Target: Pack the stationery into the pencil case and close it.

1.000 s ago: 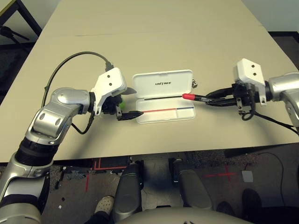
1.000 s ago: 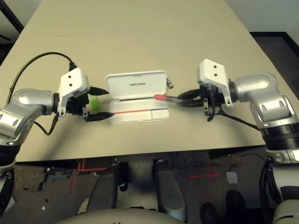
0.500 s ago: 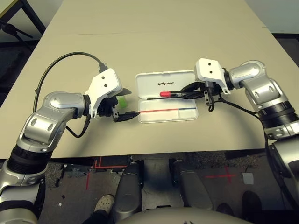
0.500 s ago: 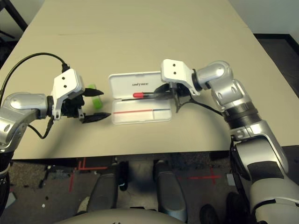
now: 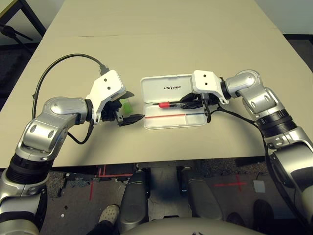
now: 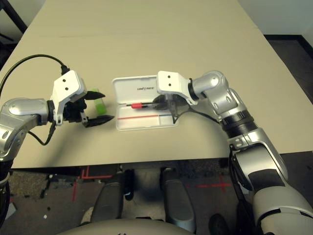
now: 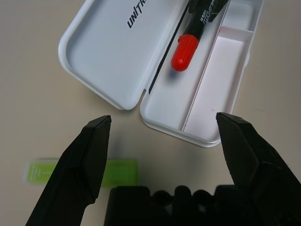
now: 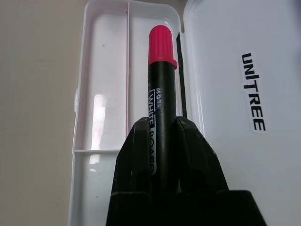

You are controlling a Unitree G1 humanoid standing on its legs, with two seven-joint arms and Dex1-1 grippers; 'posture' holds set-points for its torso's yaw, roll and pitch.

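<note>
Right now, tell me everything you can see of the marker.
The marker is a slim pen with a black barrel printed in white lettering and a red cap at its free end. The right end effector is shut on the barrel, its two black fingers clamping it from either side. It lies roughly level, lengthwise over the open pencil case, above the tray close to the hinge, cap pointing toward the robot's left. Whether it already rests on the tray floor cannot be told.
</note>
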